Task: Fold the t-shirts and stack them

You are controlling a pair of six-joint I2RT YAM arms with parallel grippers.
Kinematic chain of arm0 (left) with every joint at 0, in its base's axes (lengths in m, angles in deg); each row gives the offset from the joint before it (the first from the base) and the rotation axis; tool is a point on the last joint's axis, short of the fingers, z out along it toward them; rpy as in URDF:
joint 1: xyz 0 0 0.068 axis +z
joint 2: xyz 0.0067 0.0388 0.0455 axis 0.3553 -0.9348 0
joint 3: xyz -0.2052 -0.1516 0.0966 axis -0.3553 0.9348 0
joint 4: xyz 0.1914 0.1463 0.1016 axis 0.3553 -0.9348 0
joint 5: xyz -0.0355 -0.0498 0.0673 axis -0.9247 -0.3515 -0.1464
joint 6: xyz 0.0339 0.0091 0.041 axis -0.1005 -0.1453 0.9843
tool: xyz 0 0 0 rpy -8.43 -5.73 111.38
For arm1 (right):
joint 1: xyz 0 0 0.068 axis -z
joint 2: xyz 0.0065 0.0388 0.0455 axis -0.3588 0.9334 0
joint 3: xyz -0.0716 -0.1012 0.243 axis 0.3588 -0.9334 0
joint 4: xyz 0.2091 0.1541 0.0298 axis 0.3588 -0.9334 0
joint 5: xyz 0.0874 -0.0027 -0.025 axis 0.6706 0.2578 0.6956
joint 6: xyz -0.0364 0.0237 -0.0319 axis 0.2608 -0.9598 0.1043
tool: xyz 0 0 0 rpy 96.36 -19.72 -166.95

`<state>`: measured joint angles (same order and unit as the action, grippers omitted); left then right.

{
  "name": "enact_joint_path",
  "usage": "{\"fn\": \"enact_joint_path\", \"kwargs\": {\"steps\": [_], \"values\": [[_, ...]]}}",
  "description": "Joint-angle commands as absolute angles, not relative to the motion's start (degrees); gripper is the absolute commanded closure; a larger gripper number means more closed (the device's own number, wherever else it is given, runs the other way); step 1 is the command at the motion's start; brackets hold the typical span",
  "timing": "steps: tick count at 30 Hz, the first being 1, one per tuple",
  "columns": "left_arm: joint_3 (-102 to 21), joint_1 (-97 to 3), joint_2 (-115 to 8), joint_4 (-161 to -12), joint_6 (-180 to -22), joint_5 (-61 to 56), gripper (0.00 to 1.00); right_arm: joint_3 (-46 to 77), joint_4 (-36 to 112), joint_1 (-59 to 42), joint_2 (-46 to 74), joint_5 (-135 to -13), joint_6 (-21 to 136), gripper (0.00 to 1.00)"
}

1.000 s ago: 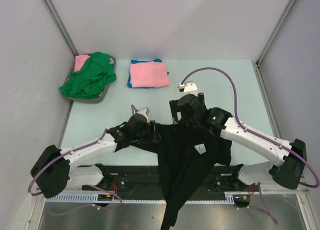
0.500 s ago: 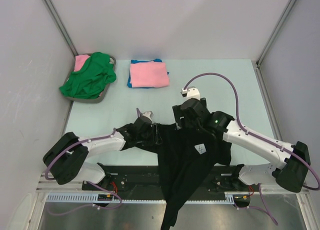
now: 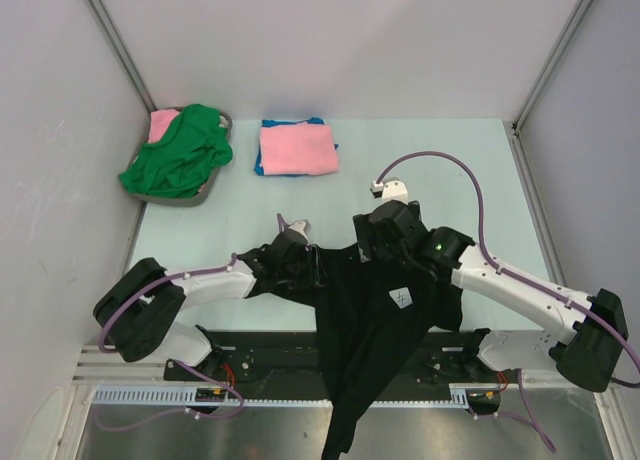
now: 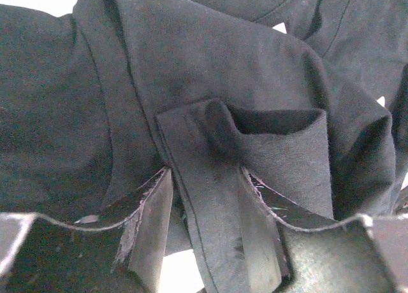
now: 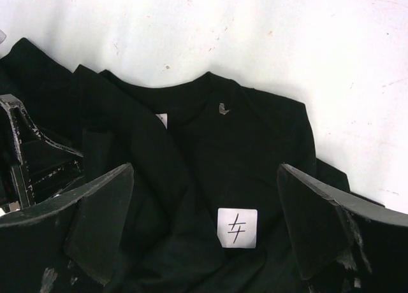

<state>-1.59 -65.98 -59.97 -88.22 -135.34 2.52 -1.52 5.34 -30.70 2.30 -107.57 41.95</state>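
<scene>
Lying crumpled at the near edge of the desk (image 3: 230, 215), the black t-shirt (image 3: 375, 315) is seen hanging partly over it. A fold of it is straddled by the half-closed left tool (image 4: 204, 175); a firm pinch cannot be told. Nothing is held by the wide-open right tool (image 5: 205, 172), hovering well above it.

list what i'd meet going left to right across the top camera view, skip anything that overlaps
grey basket holding the green t-shirt → folded pink t-shirt on a blue one → white label on the black t-shirt → right arm's base
</scene>
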Motion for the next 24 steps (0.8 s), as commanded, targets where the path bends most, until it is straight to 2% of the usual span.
{"fn": "enact_joint_path", "kwargs": {"steps": [1, 4, 7, 8, 10, 18, 24], "values": [[-4.15, -66.25, -57.29, -90.01, -135.16, 3.46, 0.51, -1.57, 7.92, -30.39, 0.5, -107.06, 41.62, 0.01], [-4.41, -66.16, -55.62, -91.5, -134.81, 4.43, 0.52, -1.66, 7.84, -30.3, 0.5, -106.97, 41.71, 0.02], [-4.32, -66.25, -55.0, -92.12, -134.81, 5.57, 0.64, -2.09, 8.1, -30.3, 0.15, -106.7, 41.54, 0.03], [-4.32, -66.16, -55.18, -91.86, -134.63, 5.57, 0.78, -2.18, 8.1, -30.3, 0.15, -106.62, 41.54, 0.04], [-4.32, -66.16, -56.49, -91.42, -134.63, 5.57, 1.0, -2.36, 8.1, -30.3, -0.11, -106.53, 41.45, 0.04], [-3.53, -66.16, -59.05, -88.61, -135.07, 3.38, 1.0, -2.8, 7.31, -29.86, -1.51, -106.7, 41.62, 0.04], [-5.11, -66.08, -50.1, -94.22, -133.75, 7.14, 1.0, -2.89, 7.83, -29.77, -2.4, -105.04, 41.97, 0.05]]}}
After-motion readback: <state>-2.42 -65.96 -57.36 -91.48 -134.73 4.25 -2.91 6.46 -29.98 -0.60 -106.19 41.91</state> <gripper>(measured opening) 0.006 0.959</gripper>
